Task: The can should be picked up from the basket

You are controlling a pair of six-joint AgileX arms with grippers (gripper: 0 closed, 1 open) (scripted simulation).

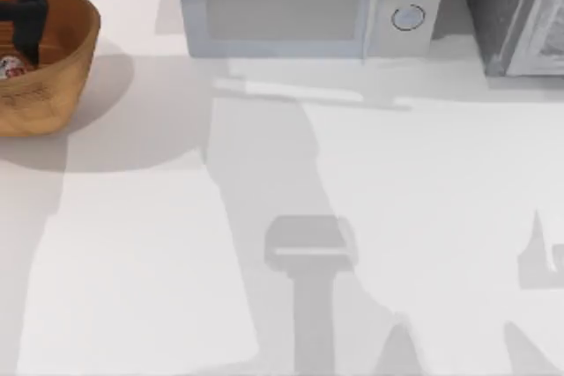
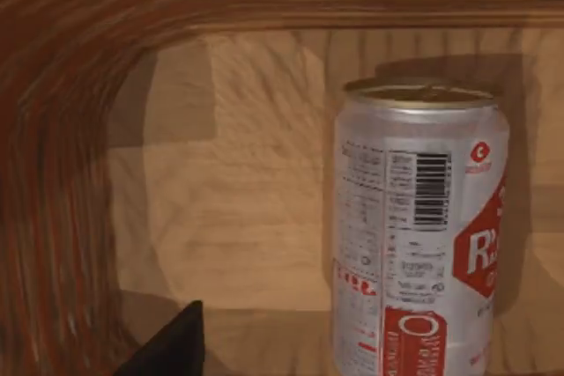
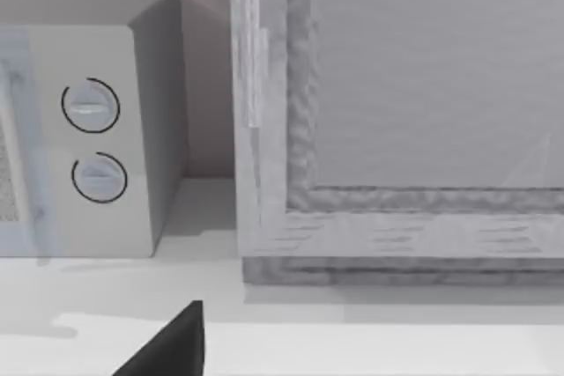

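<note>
The orange-brown wicker basket [image 1: 62,68] stands at the table's far left corner. The can [image 1: 8,68] rests inside it, white with red marks. In the left wrist view the can [image 2: 414,235] is close, with its dull-gold end and barcode showing, against the basket wall [image 2: 53,173]. My left gripper [image 1: 26,28] is down inside the basket, just behind the can and apart from it, open. One dark fingertip [image 2: 172,350] shows beside the can. My right arm is parked off the right; its dark fingertip [image 3: 172,350] hangs over the table.
A white microwave [image 1: 300,2] with two round knobs stands at the back centre. A grey cabinet [image 1: 520,15] stands at the back right. Arm shadows lie across the white tabletop [image 1: 176,261].
</note>
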